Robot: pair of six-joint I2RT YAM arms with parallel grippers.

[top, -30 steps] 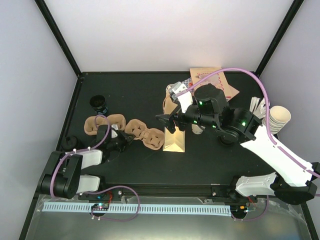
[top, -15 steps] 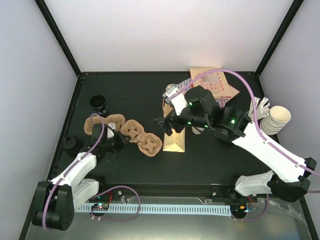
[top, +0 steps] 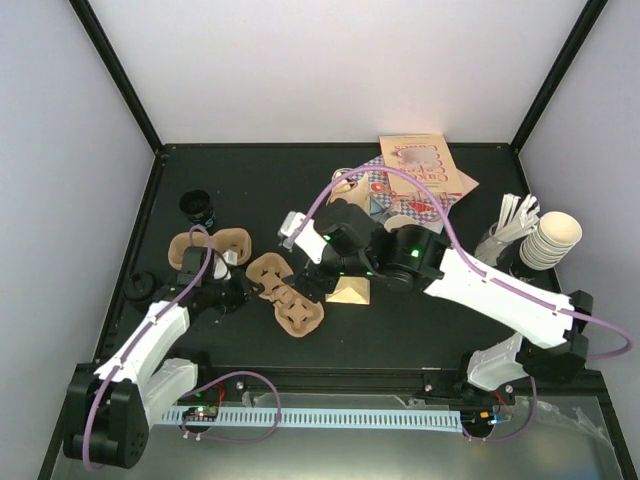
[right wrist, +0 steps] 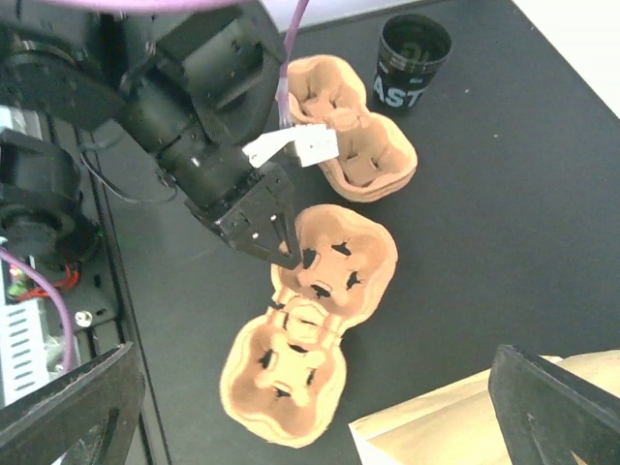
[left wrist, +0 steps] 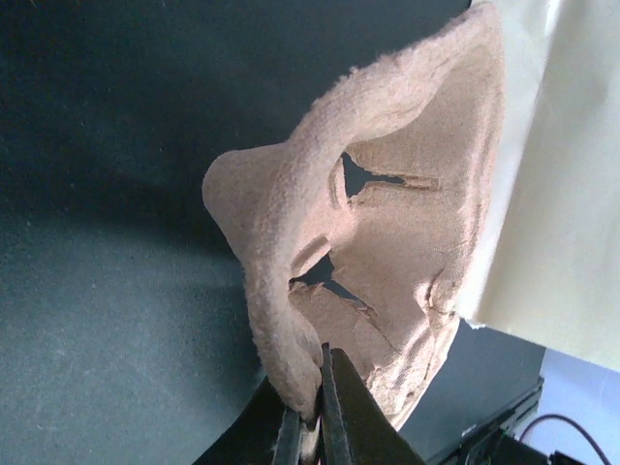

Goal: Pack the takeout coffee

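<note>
1. Robot lab test cell, dressed as a mock café.
2. Black tabletop (top: 260, 170) boxed in by plain white wall panels (top: 340, 70) on black frame posts (top: 115, 70).
3. Left arm (top: 150, 335) and right arm (top: 500, 295) bolted at the near edge, with loose purple cables (top: 381, 169) and a slotted cable duct (top: 330, 418) along the front.
4. Café props only: cup carriers (top: 290, 305), paper bag (top: 352, 292), stacked cups (top: 555, 235).

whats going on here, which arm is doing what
The left gripper is pinched shut on the rim of a brown cup carrier that sits next to the tan paper bag. The right gripper hovers open above that carrier, holding nothing. A second carrier and a black cup sit farther left. The lidded coffee cup isn't clearly in view.
</note>
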